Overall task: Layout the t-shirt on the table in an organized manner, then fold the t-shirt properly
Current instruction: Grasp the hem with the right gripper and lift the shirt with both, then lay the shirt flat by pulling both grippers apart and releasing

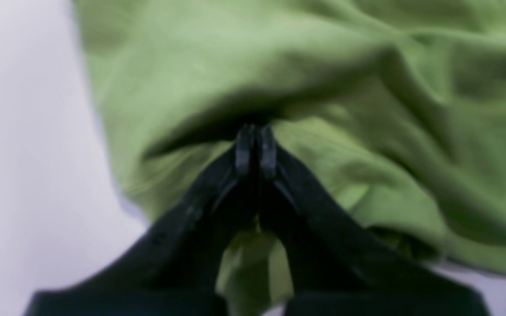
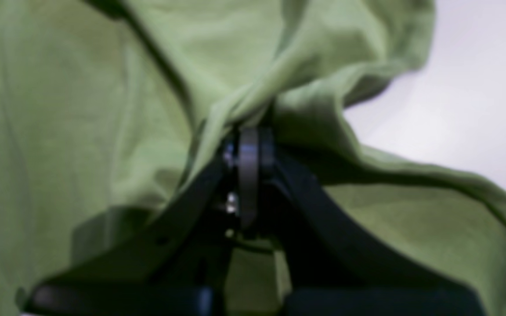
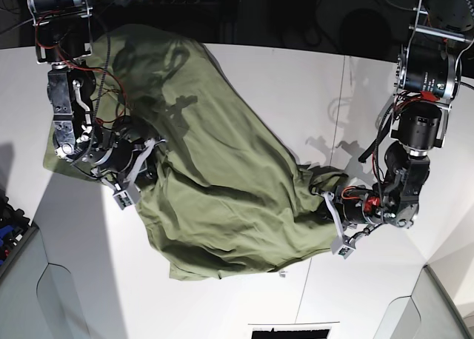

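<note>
T-shirt (image 3: 222, 198) lies bunched and creased on the counter (image 3: 311, 87), stretched between both arms; pulling apart too hard could tear thin pinches loose, and uneven pull would likely drag it askew rather than flatten it; left end effector (image 1: 256, 149) is clamped on a fold at the cloth's edge; right end effector (image 2: 248, 149) is clamped on a gathered ridge of fabric

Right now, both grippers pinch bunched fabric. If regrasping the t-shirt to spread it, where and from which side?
Take the t-shirt at the loose hem corner near the base view's bottom edge, coming in low from bare table. That edge lies flat and free; fabric elsewhere is bunched.
</note>
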Controlling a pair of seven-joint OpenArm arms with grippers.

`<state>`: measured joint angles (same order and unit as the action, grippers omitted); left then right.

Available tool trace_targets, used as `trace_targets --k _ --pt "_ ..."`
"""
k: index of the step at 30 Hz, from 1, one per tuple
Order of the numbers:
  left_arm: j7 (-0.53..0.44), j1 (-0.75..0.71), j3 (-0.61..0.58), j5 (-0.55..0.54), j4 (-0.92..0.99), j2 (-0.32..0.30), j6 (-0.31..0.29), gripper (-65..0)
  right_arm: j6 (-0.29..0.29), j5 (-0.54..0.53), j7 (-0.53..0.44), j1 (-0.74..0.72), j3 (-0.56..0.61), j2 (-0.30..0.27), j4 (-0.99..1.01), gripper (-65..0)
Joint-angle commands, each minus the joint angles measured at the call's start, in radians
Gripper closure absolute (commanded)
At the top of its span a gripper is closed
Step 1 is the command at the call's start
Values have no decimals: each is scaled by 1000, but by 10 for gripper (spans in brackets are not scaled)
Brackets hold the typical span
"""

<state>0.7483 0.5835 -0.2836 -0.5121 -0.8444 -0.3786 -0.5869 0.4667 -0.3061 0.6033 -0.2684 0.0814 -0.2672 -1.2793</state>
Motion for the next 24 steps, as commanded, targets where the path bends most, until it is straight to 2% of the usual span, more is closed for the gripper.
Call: trace_targets --k 1,4,9,11,13,18,24 --pt "11 53 5 -61 -35 -24 -25 -79 -10 -5 -19 -24 -19 -6 -28 0" --pt "106 67 5 -253 -138 -72 -93 -159 -24 -4 -48 -35 -55 10 -54 0" --pt "194 28 5 -408 -336 -154 -111 -162 -25 3 -81 -93 -86 51 -52 0" --pt "230 -23 5 -475 -420 -158 -111 -162 -26 43 -87 -124 -86 79 -39 0" --pt "252 -95 5 -508 -507 -138 -111 -161 -26 81 -111 -158 -85 108 -10 0" --pt "252 -292 -41 -484 -672 -50 -111 -161 -26 180 -192 -290 -82 184 172 0" --pt "251 -435 -180 -452 -717 53 -111 -161 -25 251 -228 -425 -76 227 435 0"
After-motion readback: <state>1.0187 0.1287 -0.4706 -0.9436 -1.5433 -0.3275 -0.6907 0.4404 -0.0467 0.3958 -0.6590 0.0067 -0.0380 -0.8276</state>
